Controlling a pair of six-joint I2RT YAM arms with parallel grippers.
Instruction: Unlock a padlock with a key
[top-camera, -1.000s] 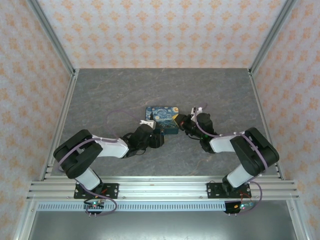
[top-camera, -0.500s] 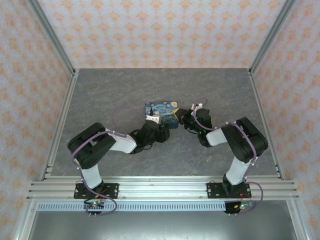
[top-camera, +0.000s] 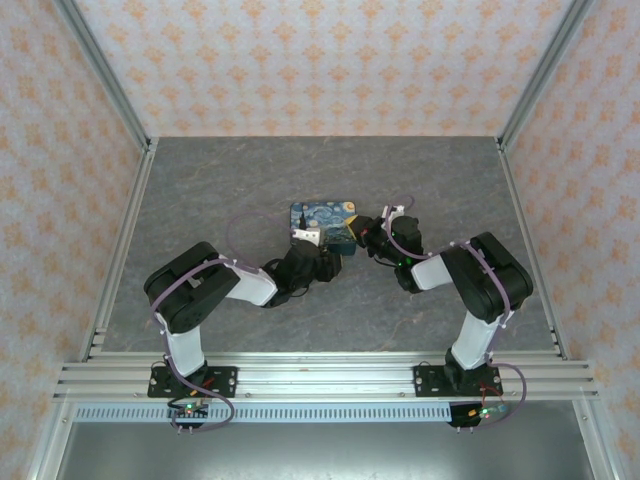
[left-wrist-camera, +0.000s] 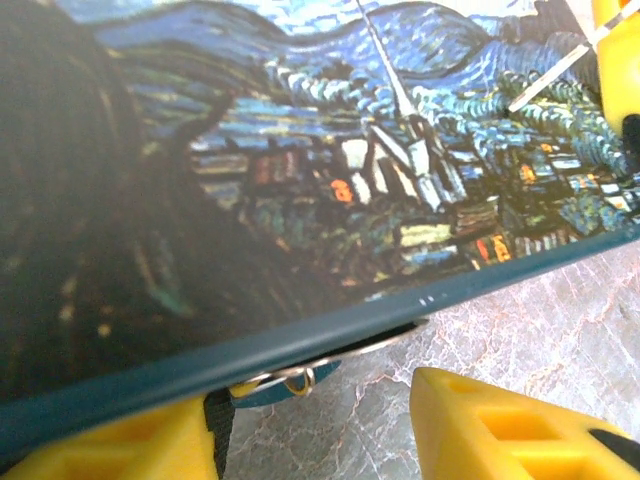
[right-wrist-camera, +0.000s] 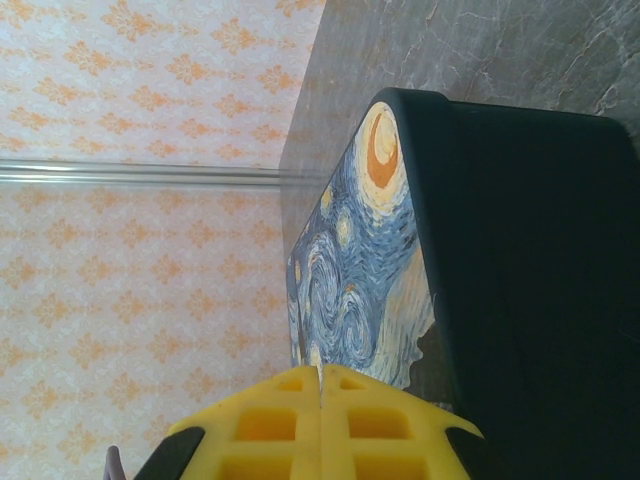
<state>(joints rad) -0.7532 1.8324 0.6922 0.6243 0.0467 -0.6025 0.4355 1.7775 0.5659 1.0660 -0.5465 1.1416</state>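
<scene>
A small teal-blue piece (left-wrist-camera: 268, 392), which I take for the padlock, peeks out from under the near edge of the night-sky box (left-wrist-camera: 330, 180) with a thin wire ring (left-wrist-camera: 385, 343) looped through it. My left gripper (left-wrist-camera: 318, 402) is open. Its yellow fingers (left-wrist-camera: 520, 430) straddle that edge, and the left one is close beside the teal piece. From above, the left gripper (top-camera: 311, 242) is at the front of the box (top-camera: 322, 215) and the right gripper (top-camera: 361, 238) at its right end. The right gripper (right-wrist-camera: 320, 378) is shut, pads together, close beside the box (right-wrist-camera: 370, 260). I cannot pick out the key.
The box lies mid-table on the grey marbled surface (top-camera: 220, 190). Aluminium posts (top-camera: 105, 75) and patterned walls enclose the table. Both forearms lie low, angled inward toward the box. In the left wrist view a thin silvery strip (left-wrist-camera: 550, 75) shows beside the right gripper's yellow finger (left-wrist-camera: 620, 40).
The left arm has swung inward and pushed its gripper up to the box's front edge. The box has slid slightly away from the arms, and the right gripper has followed it.
</scene>
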